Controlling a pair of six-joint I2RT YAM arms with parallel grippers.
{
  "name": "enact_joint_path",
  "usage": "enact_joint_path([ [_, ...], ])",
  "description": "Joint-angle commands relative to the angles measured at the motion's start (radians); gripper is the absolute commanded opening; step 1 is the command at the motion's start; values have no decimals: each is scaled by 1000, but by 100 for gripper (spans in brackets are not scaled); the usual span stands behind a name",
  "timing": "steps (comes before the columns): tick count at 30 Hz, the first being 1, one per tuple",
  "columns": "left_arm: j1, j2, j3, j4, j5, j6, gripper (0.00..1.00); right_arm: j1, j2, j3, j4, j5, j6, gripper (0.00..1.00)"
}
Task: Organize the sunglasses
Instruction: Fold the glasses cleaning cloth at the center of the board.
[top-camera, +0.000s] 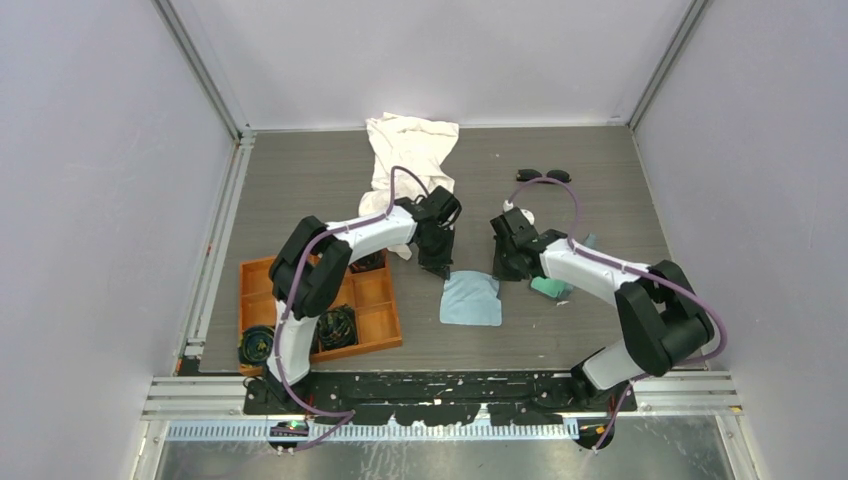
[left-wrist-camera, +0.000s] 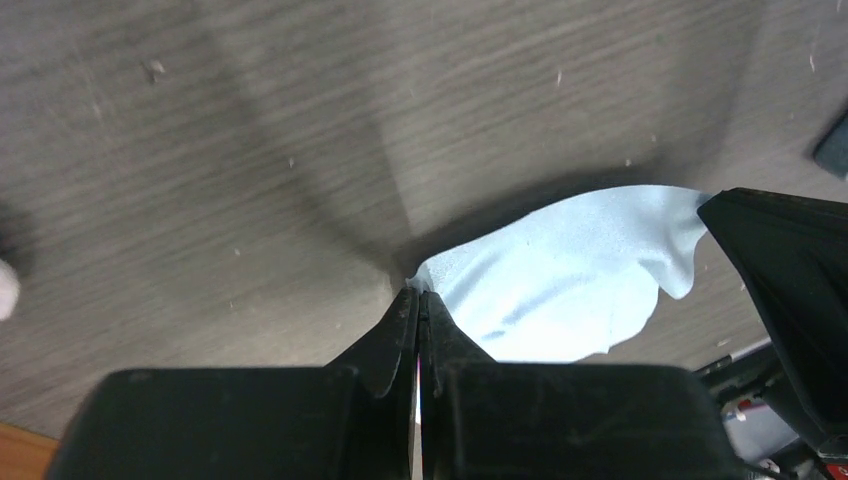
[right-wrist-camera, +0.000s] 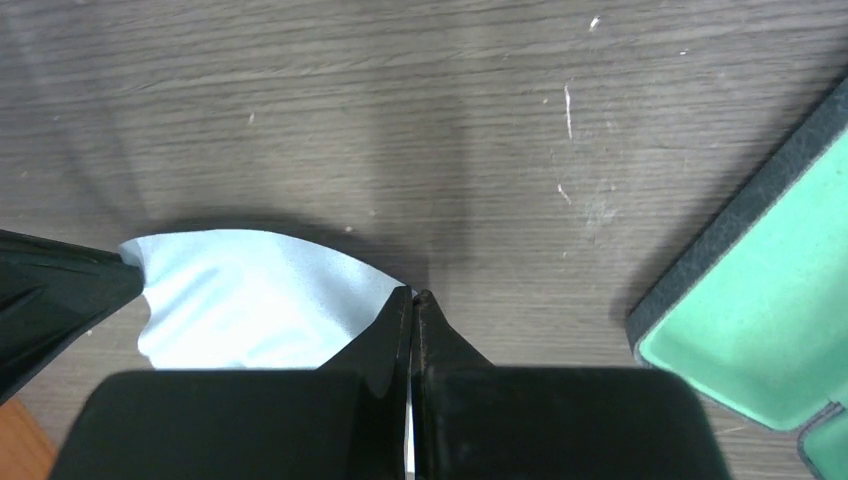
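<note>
The left fingers (left-wrist-camera: 412, 302) are pressing fully together, with no gap showing between the tips, and they are pinching one far corner of a pale blue cloth (left-wrist-camera: 565, 275). The right fingers (right-wrist-camera: 406, 305) are squeezing just as tightly and are gripping the other far corner of the same cloth (right-wrist-camera: 250, 295).

Seen from above, the left fingers (top-camera: 437, 262) and the right fingers (top-camera: 504, 266) are hanging near each other over the middle of the desk (top-camera: 300, 180), tips pointing down. The cloth (top-camera: 470, 300) is spreading from them toward the near edge. Its near part is looking flat on the desk. The pinched corners are probably riding a little above the surface, since a dark shadow is showing under them in both wrist views, though that is hard to confirm.

The sunglasses (top-camera: 545, 176) are lying on bare desk close to the far edge, right of centre and toward the far right corner. They are sitting beyond the right fingers and well apart from both pairs, with nothing touching them. They are too small here to tell whether their arms are folded.

An open glasses case (right-wrist-camera: 760, 330) with a mint lining is lying just to the right of the right fingers, apart from them. A crumpled white cloth (top-camera: 410, 150) is lying at the far edge, left of centre. A wooden tray (top-camera: 375, 300) is sitting at the near left corner.
</note>
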Motion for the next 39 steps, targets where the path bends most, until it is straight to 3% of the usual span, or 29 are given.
enact_joint_path([
  [1,-7,-115,-54,52,52,-15,0,21,-84,-17,3,19,4,0],
  [17,-31,-204,-115,50,23,4,0,42,-301,-122,36,127,11,0],
  [39,-82,-258,-211,76,39,-16,0,161,-383,-206,-59,73,127,1],
])
